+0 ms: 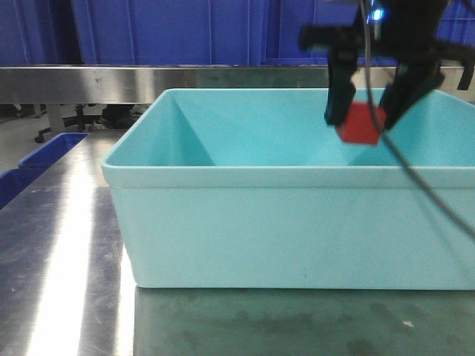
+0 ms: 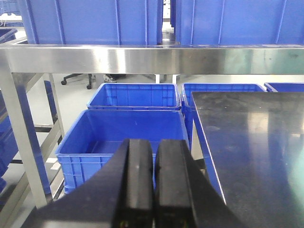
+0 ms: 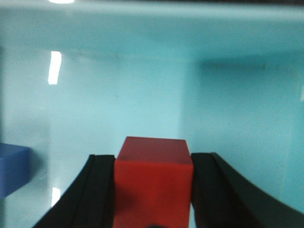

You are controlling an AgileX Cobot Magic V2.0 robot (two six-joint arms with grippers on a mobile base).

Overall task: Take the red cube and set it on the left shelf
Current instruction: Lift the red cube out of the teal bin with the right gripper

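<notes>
On the front view, my right gripper (image 1: 359,119) sits in the upper right of the frame. Its two black fingers are clamped on the red cube (image 1: 361,127). The cube hangs tilted above the open inside of the light teal tub (image 1: 223,175) and clear of its floor. A black cable (image 1: 419,182) loops down from the arm in front of the tub's right side.

The right wrist view agrees: the cube fills the lower middle of the frame, with a black pad pressed flat against each side. Behind it I see only teal wall and floor. A small blue block (image 3: 12,168) lies at the left edge, well apart from the cube.

The tub stands on the steel table (image 1: 67,245). Across the top of the front view runs the brushed-steel rail of the left shelf (image 1: 148,83), lined with deep-blue ribbed crates (image 1: 185,30). The cube is not on it.

On the left wrist view, my left gripper (image 2: 153,185) is at the bottom centre with its fingers pressed together and nothing between them. Past it, open blue crates (image 2: 137,128) stand on the floor beside the table edge.
</notes>
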